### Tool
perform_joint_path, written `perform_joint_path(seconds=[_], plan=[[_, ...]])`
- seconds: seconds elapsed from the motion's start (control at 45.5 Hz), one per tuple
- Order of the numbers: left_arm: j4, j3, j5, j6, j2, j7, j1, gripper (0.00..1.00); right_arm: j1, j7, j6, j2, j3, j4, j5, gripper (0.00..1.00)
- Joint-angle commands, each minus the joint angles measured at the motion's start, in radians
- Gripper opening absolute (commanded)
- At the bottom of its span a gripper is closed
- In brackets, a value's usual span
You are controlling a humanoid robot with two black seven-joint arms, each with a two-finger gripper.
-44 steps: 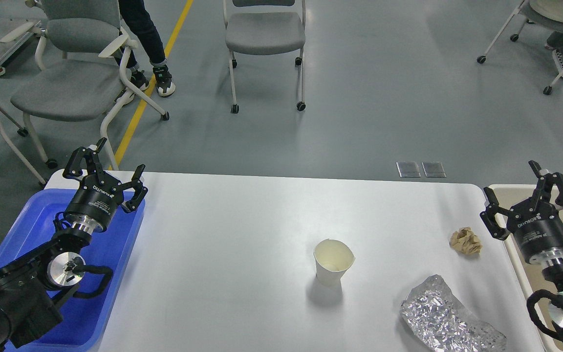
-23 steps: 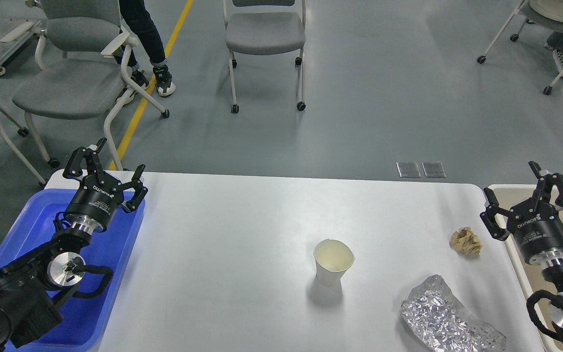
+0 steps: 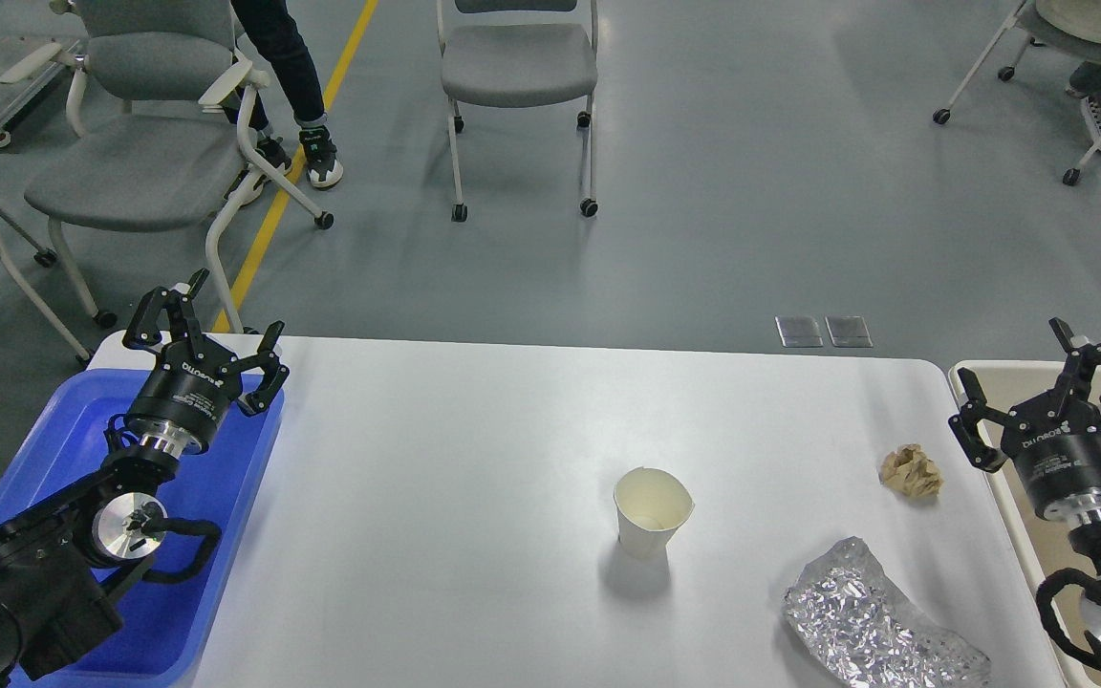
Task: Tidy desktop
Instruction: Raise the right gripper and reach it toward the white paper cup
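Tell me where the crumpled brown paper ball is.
In the head view, the paper ball lies on the desktop's right side, beyond the foil and just left of the right gripper.

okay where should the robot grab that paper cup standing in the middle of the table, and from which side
Grip the paper cup across its upper wall just below the rim, coming from the right with the open right gripper, probably the nearer one. The cup stands upright and open on the desktop, clear of other things; its rim already looks dented, so squeeze lightly.
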Motion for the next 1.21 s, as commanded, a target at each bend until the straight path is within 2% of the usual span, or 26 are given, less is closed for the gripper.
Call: perform_joint_path(seconds=[0.0, 0.11, 0.22, 0.286, 0.527, 0.791, 1.011, 1.187], plan=[[0.0, 0.0, 0.0, 0.0, 0.0, 0.0, 0.0, 0.98, -0.003, -0.008, -0.003, -0.033, 0.003, 0.005, 0.007, 1.0], [0.0, 0.0, 0.0, 0.0, 0.0, 0.0, 0.0, 0.98, 0.005, -0.033, -0.011, -0.047, 0.003, 0.015, 0.02, 1.0], [0.0, 0.0, 0.001, 0.0, 0.0, 0.0, 0.0, 0.98, 0.005, -0.097, -0.015, -0.076, 0.001, 0.024, 0.084, 1.0], [0.0, 0.0, 0.001, 0.0, 0.0, 0.0, 0.0, 0.98, 0.005, -0.114, -0.015, -0.085, -0.006, 0.033, 0.127, 1.0], [-0.002, 0.0, 0.001, 0.0, 0.0, 0.0, -0.002, 0.98, 0.002, -0.117, -0.031, -0.156, -0.055, 0.154, 0.139, 1.0], [-0.002, 0.0, 0.001, 0.0, 0.0, 0.002, -0.002, 0.98, 0.026, -0.116, -0.028, -0.338, -0.19, 0.219, 0.118, 1.0], [-0.002, -0.002, 0.001, -0.001, 0.0, 0.002, -0.002, 0.98, 0.094, -0.119, -0.029, -0.434, -0.313, 0.256, 0.043, 1.0], [-0.002, -0.002, 0.001, -0.001, 0.0, 0.002, -0.002, 0.98, 0.152, -0.163, -0.028, -0.464, -0.379, 0.257, -0.019, 1.0]])
